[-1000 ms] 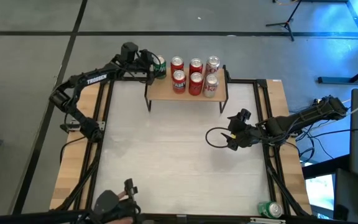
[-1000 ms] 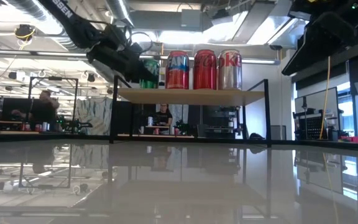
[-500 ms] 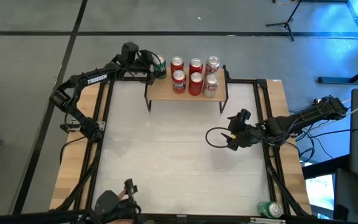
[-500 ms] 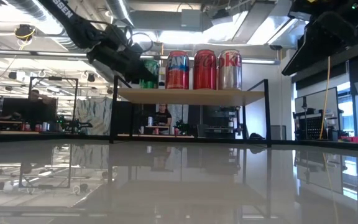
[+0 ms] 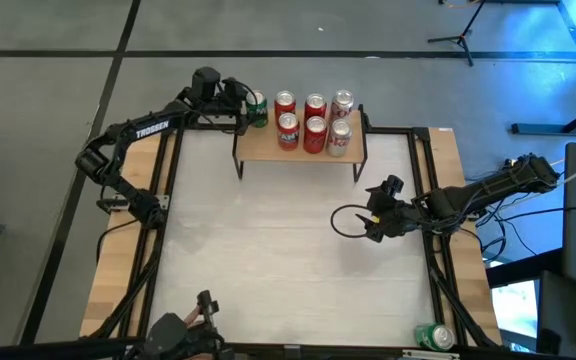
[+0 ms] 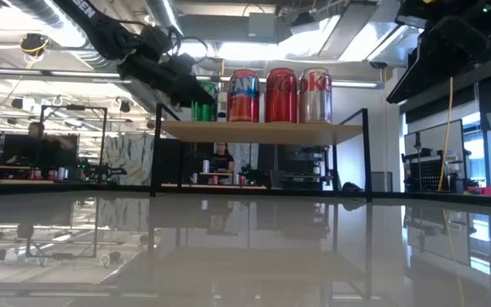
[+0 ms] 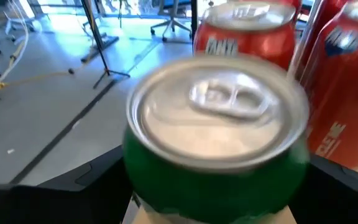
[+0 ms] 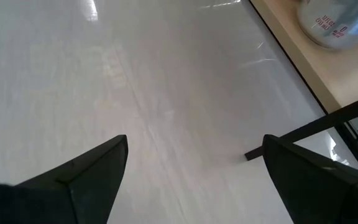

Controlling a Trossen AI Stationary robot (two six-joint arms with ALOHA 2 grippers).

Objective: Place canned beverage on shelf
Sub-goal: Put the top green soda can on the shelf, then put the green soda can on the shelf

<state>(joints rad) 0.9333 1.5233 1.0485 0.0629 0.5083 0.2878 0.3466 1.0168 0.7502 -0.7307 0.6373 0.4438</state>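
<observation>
A green can (image 7: pixel 216 143) stands upright on its base at the far left corner of the shelf (image 5: pixel 258 145), a light-wood top on thin black legs. My left gripper (image 5: pixel 244 103) is open at that corner, up and to the left of the can (image 6: pixel 201 102) in the low view. Its fingers (image 7: pixel 48 186) stand on either side of the can without gripping it. Several red and silver cans (image 5: pixel 314 118) fill the remainder of the shelf. My right gripper (image 5: pixel 371 218) hangs open over the table's right side with nothing between its fingers.
Another green can (image 5: pixel 435 337) lies on the white tabletop at the table's near right corner. Black frame rails (image 5: pixel 423 180) run along the table's sides. The rest of the white tabletop (image 5: pixel 268 240) in front of the shelf is bare.
My left gripper has barely moved and is still at the green can. The can stays upright in the same place on the shelf and shows more fully in the low view.
</observation>
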